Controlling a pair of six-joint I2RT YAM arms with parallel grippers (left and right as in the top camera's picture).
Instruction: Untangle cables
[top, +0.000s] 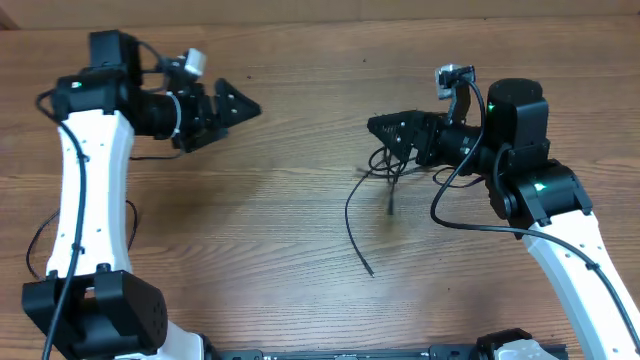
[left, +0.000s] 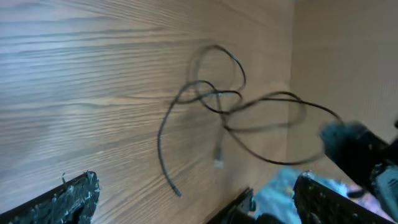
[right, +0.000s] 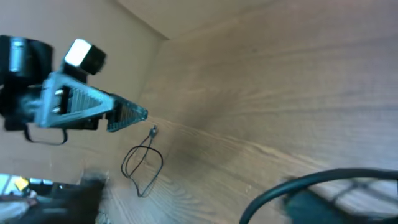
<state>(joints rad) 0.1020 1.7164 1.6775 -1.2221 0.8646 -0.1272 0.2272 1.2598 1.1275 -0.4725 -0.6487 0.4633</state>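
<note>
Here, the cables (top: 385, 170) are tangled in the air by the right fingers (top: 385, 128).
The overhead view places the tangle right of centre, just beneath the right fingers, with one long strand trailing toward the near edge. Those fingers stand apart; whether they touch the cords, I cannot tell. The right wrist view shows a black cord close up by a dark blur at its lower edge. Only the left wrist view shows the left fingers (left: 71, 196) spread wide with nothing between them. It also shows the tangle's crossings and a pale plug end. Only the right wrist view shows the left fingers side-on and, below them, a thin loop (right: 149, 149) with a plug end. I cannot match that loop to the tangle.
</note>
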